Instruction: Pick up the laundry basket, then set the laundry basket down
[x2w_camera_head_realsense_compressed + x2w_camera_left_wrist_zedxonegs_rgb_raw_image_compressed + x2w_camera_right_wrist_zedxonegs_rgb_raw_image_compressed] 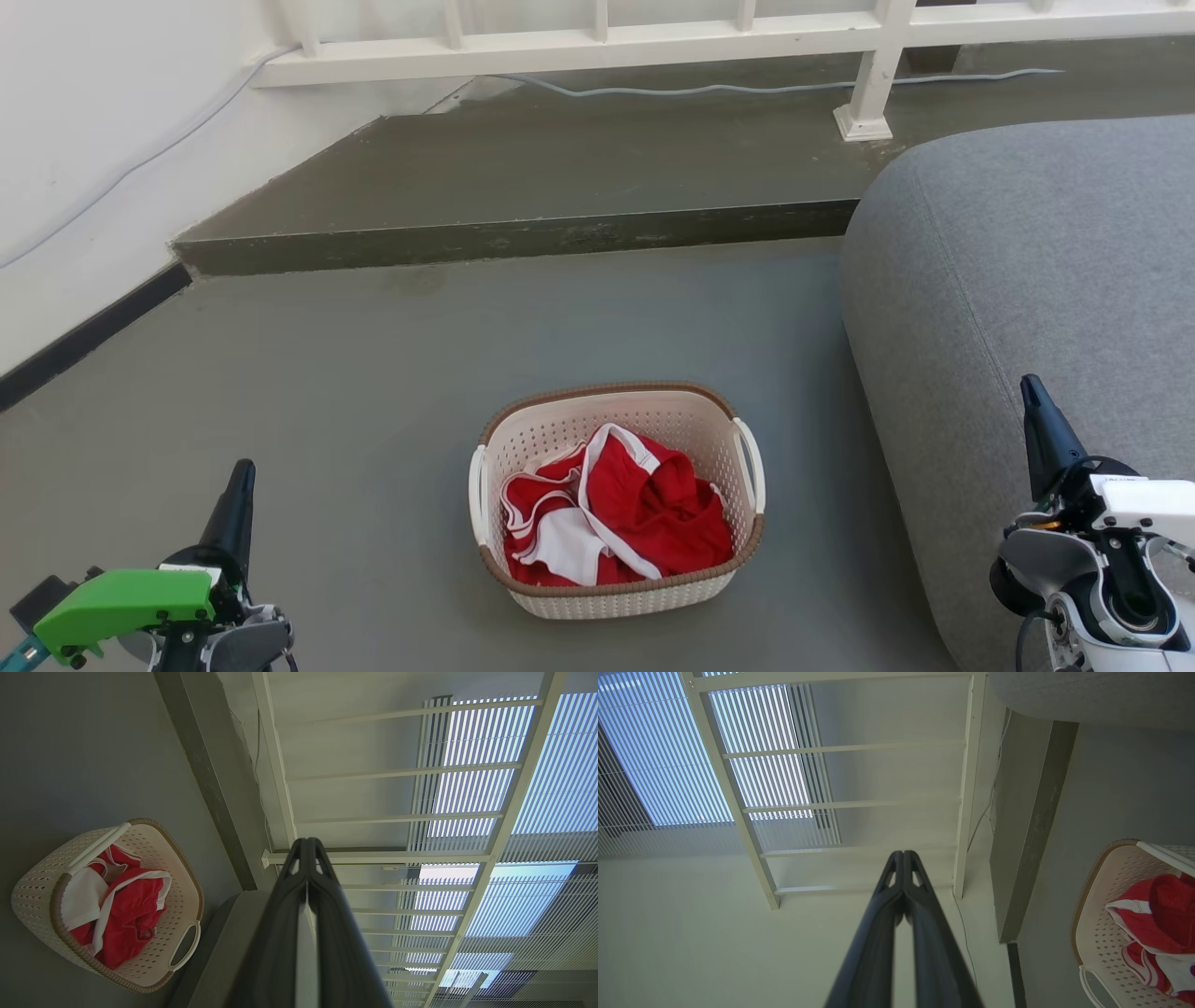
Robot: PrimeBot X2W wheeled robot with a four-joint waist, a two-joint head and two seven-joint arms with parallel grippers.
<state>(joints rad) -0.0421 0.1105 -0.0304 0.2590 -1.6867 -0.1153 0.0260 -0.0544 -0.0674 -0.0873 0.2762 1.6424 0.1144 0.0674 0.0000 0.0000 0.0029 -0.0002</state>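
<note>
Head view: basket [624, 602] right of left gripper [242, 478]

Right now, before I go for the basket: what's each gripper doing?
Left gripper: closed, fingertips together, holding nothing.
Right gripper: closed, fingertips together, holding nothing.

Hidden basket [616, 422] floor (under red garment [653, 504])

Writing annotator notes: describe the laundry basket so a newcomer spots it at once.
Start at the big grey cushion on the right of the head view; on the grey floor just left of it stands the laundry basket. It is cream with perforated walls, a brown rim and white side handles, and holds red-and-white clothing.
</note>
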